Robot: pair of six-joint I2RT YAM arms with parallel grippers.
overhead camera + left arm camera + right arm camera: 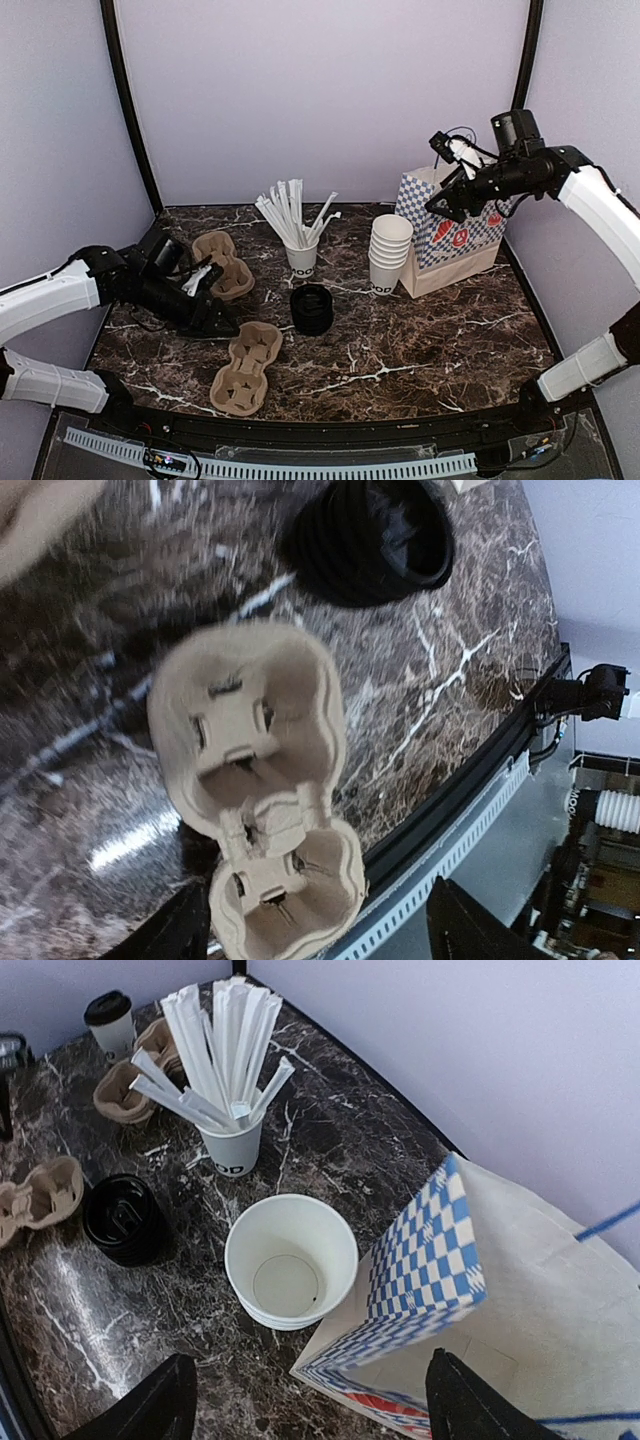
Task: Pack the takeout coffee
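Observation:
The takeout coffee cup [110,1022], white with its black lid on, stands at the table's far left beside the back pulp carrier [128,1088]. It shows only in the right wrist view; my left arm hides that spot from above. My left gripper [215,318] is open and empty, low over the table beside the front carrier [248,365]. In the left wrist view its gripper [320,942] has the jaws wide apart around that carrier [250,740]. My right gripper [445,205] is open and empty, high over the checkered bag [455,235], and shows wide open in its own view [310,1410].
A stack of black lids [312,308] sits mid-table, also in the left wrist view [370,530]. A cup of white straws [300,255] and a stack of empty white cups [388,250] stand behind it. The blue-checkered paper bag [480,1290] stands open at the back right.

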